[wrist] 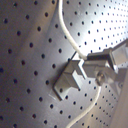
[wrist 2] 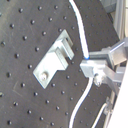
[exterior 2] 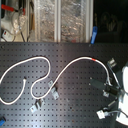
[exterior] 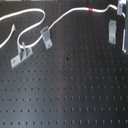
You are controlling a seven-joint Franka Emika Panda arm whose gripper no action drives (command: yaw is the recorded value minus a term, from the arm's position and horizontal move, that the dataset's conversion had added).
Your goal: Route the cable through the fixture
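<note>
At the first exterior view's far right, the claw point(wrist 2: 89, 64) pinches the cable point(exterior: 70, 15) just beside a fixture point(wrist 2: 54, 61). Pulled sideways, the cord could slide past the slot or slip from the narrow grip.

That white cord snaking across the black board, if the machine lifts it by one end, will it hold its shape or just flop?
Probably flop: the cable lies in loose loops in the second exterior view, so it looks limp. It seems light, being thin beside the metal fixture. It could slip sideways easily, since in the second wrist view the tool pinches only a short stretch.
</note>
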